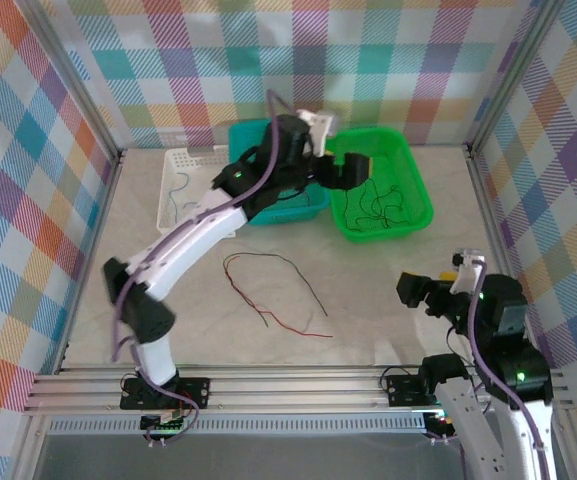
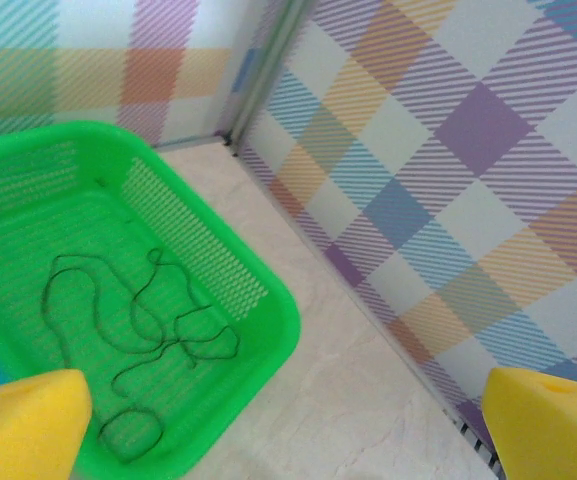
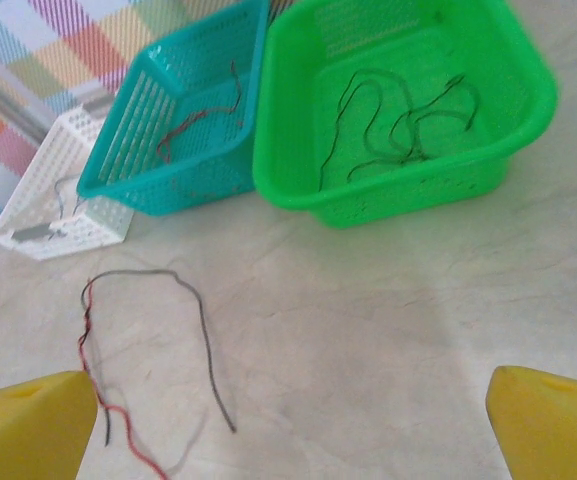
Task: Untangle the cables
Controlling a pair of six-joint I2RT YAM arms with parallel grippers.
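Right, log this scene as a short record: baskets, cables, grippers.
green basket: black cable inside
teal basket: red cable inside
white basket: one thin cable inside
table: loose red cable and loose grey cable, close together
left gripper: open, above green basket
right gripper: open, near right of table, holding nothing

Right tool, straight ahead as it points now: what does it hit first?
The right tool would likely meet bare table first, short of the green basket; depth is unclear.
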